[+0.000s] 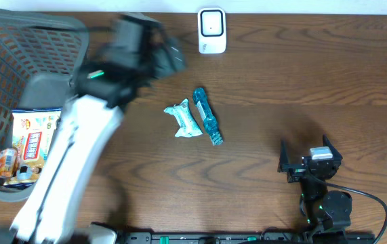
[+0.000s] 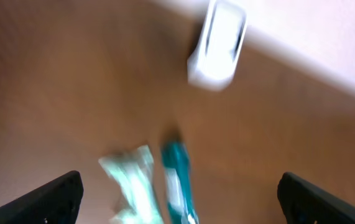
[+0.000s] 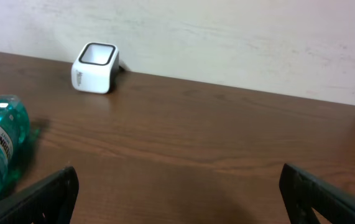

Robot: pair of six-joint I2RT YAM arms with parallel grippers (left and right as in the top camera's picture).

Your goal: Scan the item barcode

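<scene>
- The table (image 1: 261, 190) is dark wood, and everything sits on it.
- The basket (image 1: 3, 61) stands at the far left. Snack bags (image 1: 34, 135) lie in it, with a small tin (image 1: 7, 163) beside them.
- The left arm (image 1: 71, 163) reaches up past the basket and is blurred in the overhead view.
- In its own camera we see the left gripper (image 2: 183, 199) spread wide with nothing between the fingers. It looks down on the two loose items and the scanner beyond them.
- The right gripper (image 3: 177, 193) sits low at the near right, well apart from the items. It is also fully spread and empty.
- The scanner (image 1: 212, 30) stands at the far edge, centre, with nothing in front of its window.
- The bottle (image 1: 205, 115) is teal and lies flat mid-table, between the scanner and the near edge.
- The packet (image 1: 185, 118) is white and green. It lies just left of the bottle, close enough that they may touch at the near end.
- We see no barcode in any view: the bottle's label is too small and the packet is blurred.
- We judge that no scan is under way, since neither arm holds an item and none faces the scanner. We cannot tell whether the two loose items are already scanned.
- The next move calls for one arm to grip a single item cleanly. If that is the bottle or packet, the fingers must not drag the neighbour.
- The item must then be lifted to the scanner and turned until its code faces the window.
</scene>
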